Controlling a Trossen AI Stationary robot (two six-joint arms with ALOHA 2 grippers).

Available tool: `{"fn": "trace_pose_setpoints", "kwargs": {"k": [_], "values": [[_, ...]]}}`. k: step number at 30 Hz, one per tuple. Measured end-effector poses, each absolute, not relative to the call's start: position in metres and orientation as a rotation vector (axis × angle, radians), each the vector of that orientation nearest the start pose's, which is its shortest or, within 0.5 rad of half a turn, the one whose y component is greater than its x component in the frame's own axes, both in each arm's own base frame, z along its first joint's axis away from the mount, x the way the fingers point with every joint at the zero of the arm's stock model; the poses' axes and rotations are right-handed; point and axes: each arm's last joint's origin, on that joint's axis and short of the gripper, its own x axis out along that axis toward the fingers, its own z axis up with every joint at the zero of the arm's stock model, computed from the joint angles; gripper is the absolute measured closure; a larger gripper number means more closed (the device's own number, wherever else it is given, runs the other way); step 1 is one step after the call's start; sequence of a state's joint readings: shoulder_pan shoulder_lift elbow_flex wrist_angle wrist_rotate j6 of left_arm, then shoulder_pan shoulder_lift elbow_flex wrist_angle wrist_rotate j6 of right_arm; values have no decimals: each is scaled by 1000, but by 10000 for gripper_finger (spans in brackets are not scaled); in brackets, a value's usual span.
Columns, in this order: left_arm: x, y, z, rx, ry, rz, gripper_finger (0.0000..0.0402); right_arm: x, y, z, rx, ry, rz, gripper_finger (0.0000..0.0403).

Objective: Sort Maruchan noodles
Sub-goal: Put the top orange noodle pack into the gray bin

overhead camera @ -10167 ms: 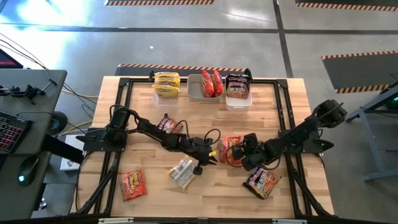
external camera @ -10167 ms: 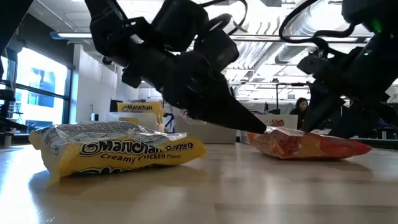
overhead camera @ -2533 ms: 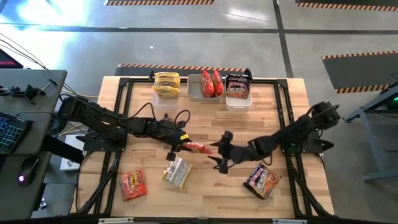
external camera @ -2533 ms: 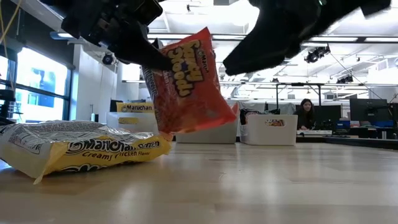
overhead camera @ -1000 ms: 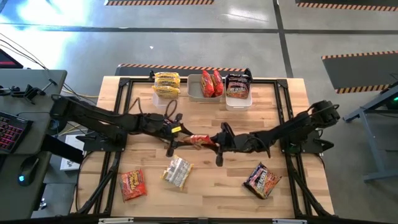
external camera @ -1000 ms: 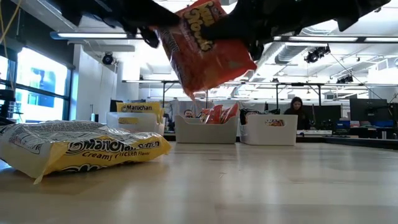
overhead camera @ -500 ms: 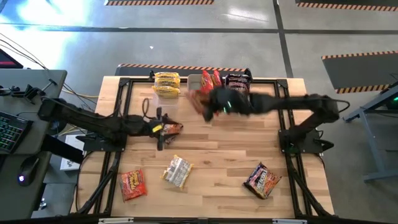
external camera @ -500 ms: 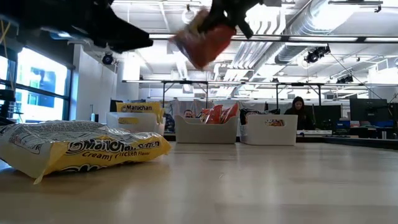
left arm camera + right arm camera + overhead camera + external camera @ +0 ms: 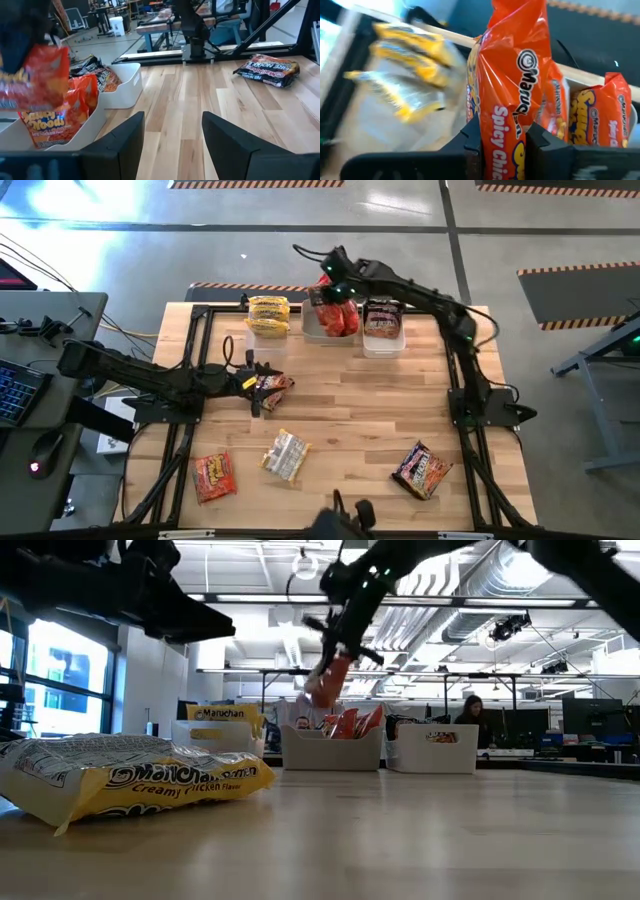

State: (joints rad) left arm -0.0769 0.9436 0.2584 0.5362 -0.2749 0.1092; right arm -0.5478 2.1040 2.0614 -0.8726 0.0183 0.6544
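Right wrist view shows an orange Spicy Chicken packet (image 9: pixel 512 95) clamped upright between the right end effector's (image 9: pixel 503 137) dark fingers. It hangs over the middle tub (image 9: pixel 312 332), which already holds orange packets (image 9: pixel 342 320). The yellow packets (image 9: pixel 268 316) sit in the tub to one side, a dark packet (image 9: pixel 382 321) in the tub (image 9: pixel 385 346) on the other.

Well above the bench (image 9: pixel 360 410), the left end effector (image 9: pixel 254 388) is held spread, with nothing between its fingers, over another dark packet (image 9: pixel 274 385). Loose packets lie nearer the front edge (three of them): one orange (image 9: pixel 213 476), one yellow (image 9: pixel 286 456), one dark (image 9: pixel 422 469).
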Motion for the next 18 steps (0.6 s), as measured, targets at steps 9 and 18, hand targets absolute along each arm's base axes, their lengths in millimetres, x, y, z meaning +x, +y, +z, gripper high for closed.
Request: {"fn": "trace_pose_setpoints", "kwargs": {"k": [9, 18], "values": [[187, -7, 194, 132, 158, 190, 213, 417, -258, 276, 921, 817, -949, 356], [187, -7, 193, 110, 172, 189, 213, 419, -256, 259, 937, 831, -1024, 356]]}}
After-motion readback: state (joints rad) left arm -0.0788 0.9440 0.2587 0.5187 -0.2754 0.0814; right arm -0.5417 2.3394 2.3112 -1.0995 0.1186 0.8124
